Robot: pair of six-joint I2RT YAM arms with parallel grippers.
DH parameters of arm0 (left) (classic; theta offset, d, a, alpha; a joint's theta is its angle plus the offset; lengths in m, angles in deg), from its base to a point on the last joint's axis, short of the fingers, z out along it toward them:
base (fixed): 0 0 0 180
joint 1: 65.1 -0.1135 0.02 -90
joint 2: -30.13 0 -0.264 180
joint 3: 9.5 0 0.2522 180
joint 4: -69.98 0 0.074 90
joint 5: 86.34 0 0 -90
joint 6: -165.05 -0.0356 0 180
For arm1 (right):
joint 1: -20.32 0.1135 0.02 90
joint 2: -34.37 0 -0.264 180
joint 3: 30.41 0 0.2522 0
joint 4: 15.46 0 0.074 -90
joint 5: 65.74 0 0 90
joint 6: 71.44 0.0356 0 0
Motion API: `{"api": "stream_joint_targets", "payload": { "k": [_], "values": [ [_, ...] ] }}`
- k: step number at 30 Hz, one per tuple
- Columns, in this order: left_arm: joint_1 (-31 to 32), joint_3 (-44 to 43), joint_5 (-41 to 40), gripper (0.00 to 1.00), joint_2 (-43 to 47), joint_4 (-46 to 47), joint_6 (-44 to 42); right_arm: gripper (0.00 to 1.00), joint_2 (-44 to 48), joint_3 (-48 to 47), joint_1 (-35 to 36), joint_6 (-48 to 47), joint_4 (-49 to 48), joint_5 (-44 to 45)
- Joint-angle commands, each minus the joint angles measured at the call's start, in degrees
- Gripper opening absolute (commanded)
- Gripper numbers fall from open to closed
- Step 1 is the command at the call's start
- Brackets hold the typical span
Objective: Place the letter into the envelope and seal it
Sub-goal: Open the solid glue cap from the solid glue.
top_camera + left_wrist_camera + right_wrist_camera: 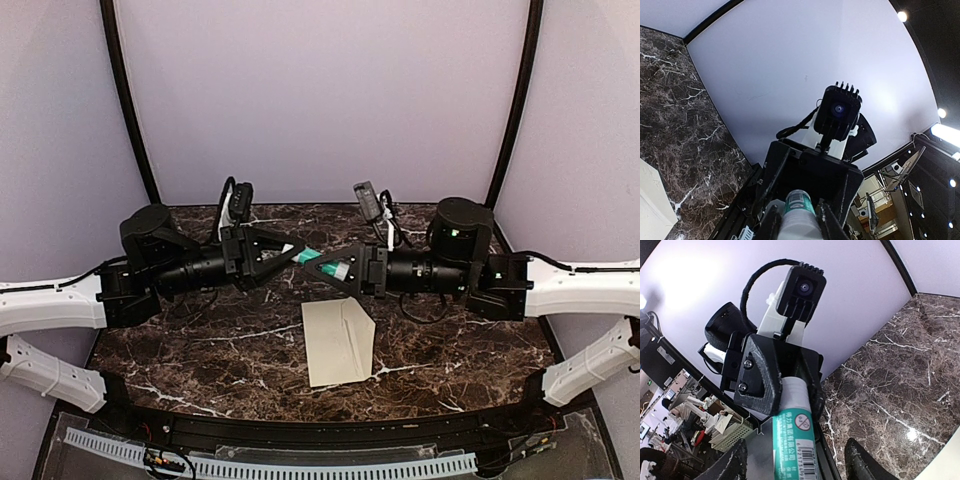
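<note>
Left end effector (799, 220) clamps the glue stick (795, 440); right end effector (797, 465) gapes around it. Envelope (338, 342) lies below, nearer the right, lengthwise near-to-far.

Gloss on stone and label, matt nearly everywhere else

The table (200, 340) is dark brown marble-look stone with white veins, polished enough to throw back a lamp glare. The envelope (338, 345) is matt cream paper, creased. The glue stick (795, 440) is a smooth plastic tube with a shiny green and white printed label. The left gripper (300, 251) and right gripper (322, 266) are matt black plastic, faintly ridged. The arm shells (50, 300) are smooth white plastic. The walls (320, 100) are flat matt lilac.
</note>
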Motion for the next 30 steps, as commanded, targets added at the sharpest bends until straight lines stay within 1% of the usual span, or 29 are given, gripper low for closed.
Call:
{"api": "stream_joint_targets", "payload": {
  "k": [1, 8, 11, 15, 17, 18, 19, 20, 22, 24, 26, 27, 29, 30],
  "values": [
    [0.20, 0.40, 1.02, 0.00, -0.20, 3.08, -0.28, 0.57, -1.20, -2.33, 0.82, 1.21, -6.02, -1.21],
    [0.22, 0.44, 1.11, 0.00, -0.06, 3.38, -0.47, 0.39, -1.24, -1.97, 0.90, 2.48, -7.44, 0.23],
    [0.20, 0.66, 1.02, 0.00, 0.20, 3.56, -0.41, 0.27, -1.19, -1.85, 1.05, 2.93, -7.51, 0.56],
    [0.21, 0.66, 1.71, 0.00, 0.25, 3.50, -0.53, 0.07, -1.06, -1.68, 0.97, 3.13, -6.53, 1.79],
    [0.17, 0.60, 1.72, 0.13, 0.65, 2.74, -0.72, 0.02, -0.61, -1.37, 0.97, 2.87, -5.96, 2.52],
    [0.17, 0.61, 1.54, 0.26, 0.85, 1.92, -0.82, 0.01, -0.34, -1.21, 0.97, 2.89, -5.84, 2.94],
    [0.20, 0.69, 0.73, 0.32, 1.49, 1.41, -1.15, 0.00, -0.17, -0.99, 0.96, 2.85, -5.65, 3.12],
    [0.18, 0.75, 0.25, 0.41, 1.84, 0.16, -1.34, 0.00, -0.05, -0.93, 0.92, 2.75, -5.48, 3.22],
    [0.17, 0.80, -1.36, 0.45, 2.99, -1.97, -2.26, 0.00, -0.08, -1.10, 0.94, 2.49, -5.00, 2.66],
    [0.23, 0.87, -2.40, 0.44, 3.86, -3.30, -2.63, 0.00, -0.17, -1.16, 0.97, 2.43, -4.80, 2.20],
    [0.17, 0.84, -2.72, 0.38, 4.19, -3.54, -2.60, 0.00, -0.42, -1.12, 0.93, 2.42, -4.79, 1.85],
    [0.20, 0.78, -2.60, 0.33, 4.10, -3.46, -2.55, 0.00, -0.60, -1.23, 0.95, 2.37, -4.68, 1.70],
    [0.17, 0.66, -2.24, 0.29, 3.82, -3.13, -2.35, 0.00, -0.80, -1.42, 0.96, 2.27, -4.53, 1.40],
    [0.17, 0.66, -2.15, 0.29, 3.71, -3.04, -2.22, 0.00, -0.93, -1.63, 0.95, 2.18, -4.34, 1.17]
  ]
}}
